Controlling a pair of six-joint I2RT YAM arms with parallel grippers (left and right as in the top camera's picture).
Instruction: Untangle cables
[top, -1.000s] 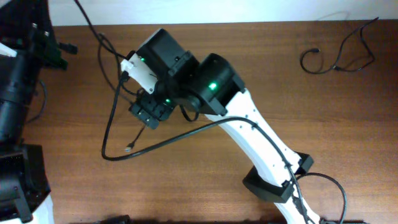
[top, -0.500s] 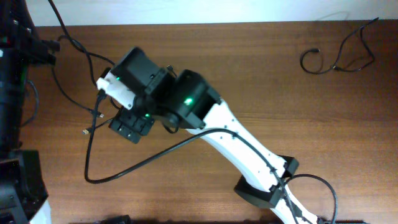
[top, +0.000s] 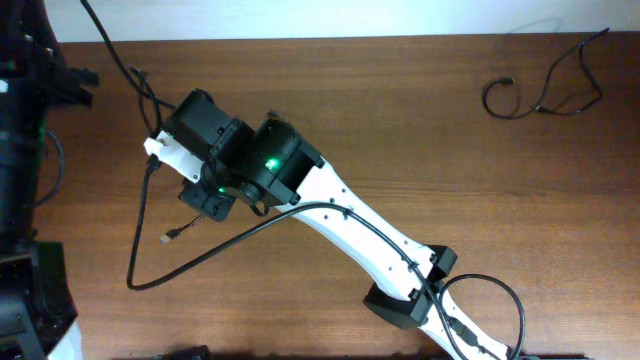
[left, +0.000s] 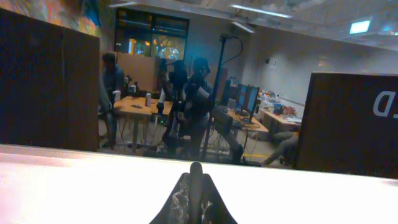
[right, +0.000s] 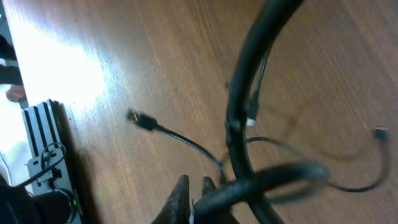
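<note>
In the right tool (right: 194, 188), one thin cable (right: 144, 121).

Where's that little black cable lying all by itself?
In the overhead view, that lone cable lies looped near the table's upper right corner, far from the right arm working at the left.

Cable (top: 543, 95) far right on table (top: 420, 140), second cable (top: 175, 234) left, at right end effector (top: 203, 203).
</note>
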